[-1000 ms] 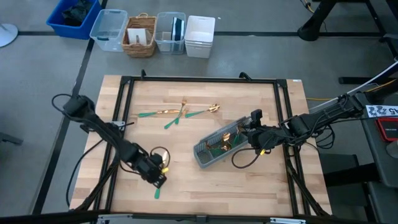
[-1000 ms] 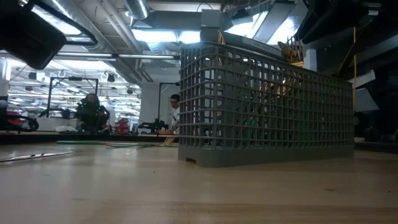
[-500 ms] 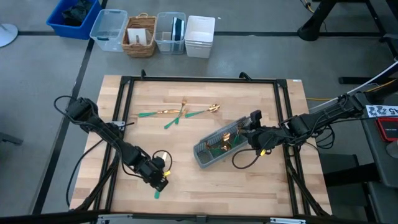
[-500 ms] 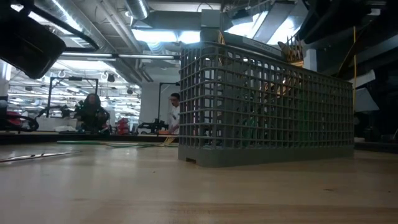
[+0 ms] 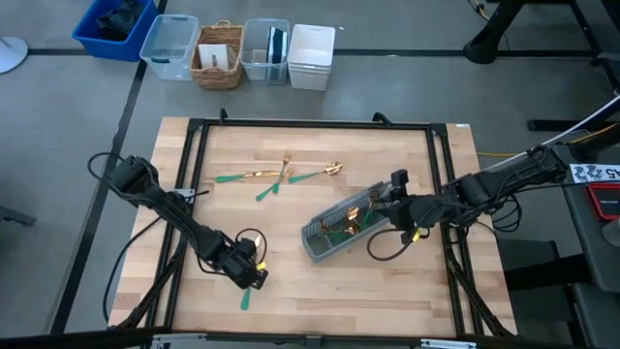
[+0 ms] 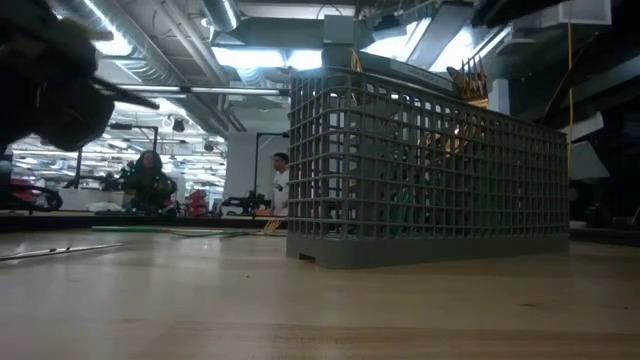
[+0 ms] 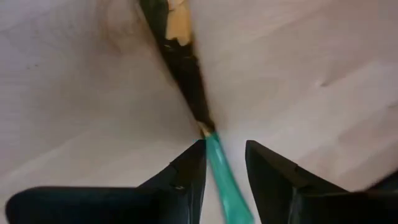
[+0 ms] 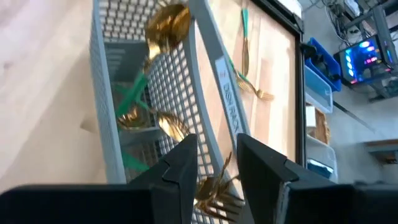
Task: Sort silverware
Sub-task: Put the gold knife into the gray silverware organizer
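Silverware is split between two places: four teal-handled gold pieces lie loose on the wooden table toward its far middle, several more already stand in the grey caddy standing upright near the right-centre, and one stray piece lies near the front-left edge. The left gripper is down at that stray piece, and its wrist view shows the teal handle running between the two dark fingers with a gap on either side, so the jaws are parted and astride the handle, not clamped on it. The right gripper is held above the caddy's end with its fingers apart. Each piece looks slim, stiff and light, so weight should be no trouble, but the polished gold head is likely slippery and the whole thing lies flat against the wood (little room for a fingertip beneath it). My judgement is that the coloured handle is the better place to take hold, squarely across its width and not too close to the tip, so the piece does not pivot or skid away as the fingers close.
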Controlling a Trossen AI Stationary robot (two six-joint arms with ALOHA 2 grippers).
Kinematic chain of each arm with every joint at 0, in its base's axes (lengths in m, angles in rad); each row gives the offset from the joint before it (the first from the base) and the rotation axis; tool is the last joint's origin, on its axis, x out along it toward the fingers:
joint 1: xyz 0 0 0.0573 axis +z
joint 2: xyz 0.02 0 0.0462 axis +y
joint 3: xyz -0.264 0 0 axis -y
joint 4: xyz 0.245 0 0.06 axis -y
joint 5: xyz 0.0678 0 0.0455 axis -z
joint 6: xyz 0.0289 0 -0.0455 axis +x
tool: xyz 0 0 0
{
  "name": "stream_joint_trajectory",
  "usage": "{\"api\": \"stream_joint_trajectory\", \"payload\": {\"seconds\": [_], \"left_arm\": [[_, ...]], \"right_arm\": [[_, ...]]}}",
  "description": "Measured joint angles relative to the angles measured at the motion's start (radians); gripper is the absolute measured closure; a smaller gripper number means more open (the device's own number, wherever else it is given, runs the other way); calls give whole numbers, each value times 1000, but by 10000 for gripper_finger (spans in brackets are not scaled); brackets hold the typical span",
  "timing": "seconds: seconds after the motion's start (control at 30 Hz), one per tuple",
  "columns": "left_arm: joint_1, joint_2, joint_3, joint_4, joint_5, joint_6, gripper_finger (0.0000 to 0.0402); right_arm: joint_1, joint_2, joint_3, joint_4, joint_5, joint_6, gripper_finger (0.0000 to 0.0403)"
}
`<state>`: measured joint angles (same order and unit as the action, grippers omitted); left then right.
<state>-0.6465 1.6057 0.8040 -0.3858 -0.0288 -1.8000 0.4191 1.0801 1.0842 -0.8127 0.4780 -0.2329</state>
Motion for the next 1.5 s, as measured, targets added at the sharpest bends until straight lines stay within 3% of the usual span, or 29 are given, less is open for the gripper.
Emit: {"api": "stream_joint_trajectory", "payload": {"seconds": [0.53, 0.93, 1.5], "left_arm": [[16, 25, 0, 0, -2, -75, 326], [76, 26, 0, -1, -35, -5, 349], [80, 21, 3, -183, -56, 25, 386]], "right_arm": [[0, 0, 27, -1, -1, 0, 288], [0, 0, 27, -4, -1, -8, 288], [0, 0, 27, -7, -1, -8, 288]]}}
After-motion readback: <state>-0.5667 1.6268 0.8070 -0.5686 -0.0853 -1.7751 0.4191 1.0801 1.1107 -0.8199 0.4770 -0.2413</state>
